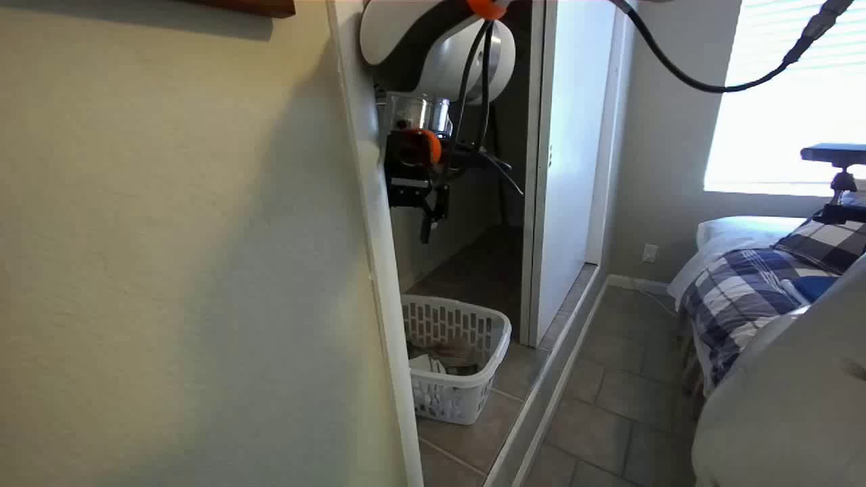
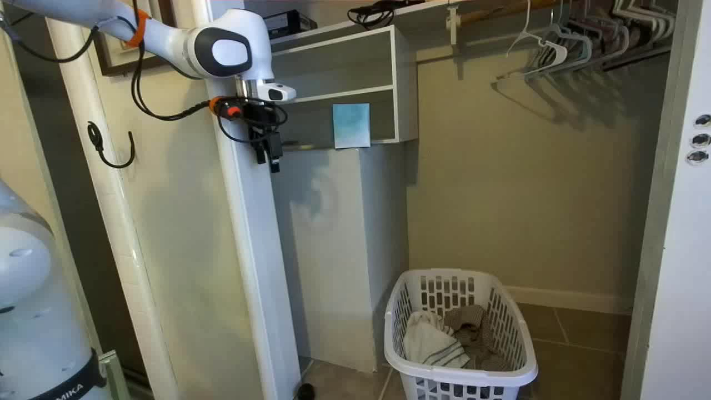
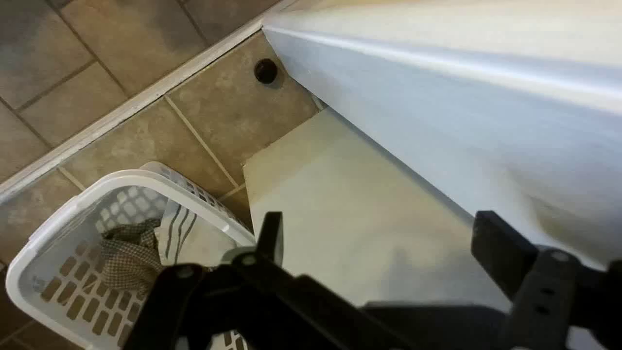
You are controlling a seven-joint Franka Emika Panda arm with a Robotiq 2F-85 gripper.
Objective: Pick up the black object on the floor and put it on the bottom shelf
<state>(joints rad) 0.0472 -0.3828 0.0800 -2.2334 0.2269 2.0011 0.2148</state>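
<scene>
The black object [image 3: 266, 71] stands on the tiled floor by the wall corner in the wrist view, looking small, dark and round from above. It also shows at the bottom edge of an exterior view [image 2: 305, 391], partly cut off. I do not see it in the exterior view with the bed. My gripper [image 3: 379, 231] is open with nothing between its fingers. In both exterior views the gripper [image 1: 434, 226] [image 2: 268, 161] points down, high above the floor. The bottom shelf [image 2: 383, 143] of the wall unit is beside the gripper, with a light-blue square panel [image 2: 351, 125] at its front.
A white lattice laundry basket [image 2: 461, 378] with cloths stands on the closet floor. A white wall edge [image 2: 258, 266] runs down below the gripper. A boxed-out white block [image 2: 333, 250] rises under the shelf unit. A sliding door [image 1: 575, 149] stands at the closet opening. Hangers [image 2: 555, 53] hang above.
</scene>
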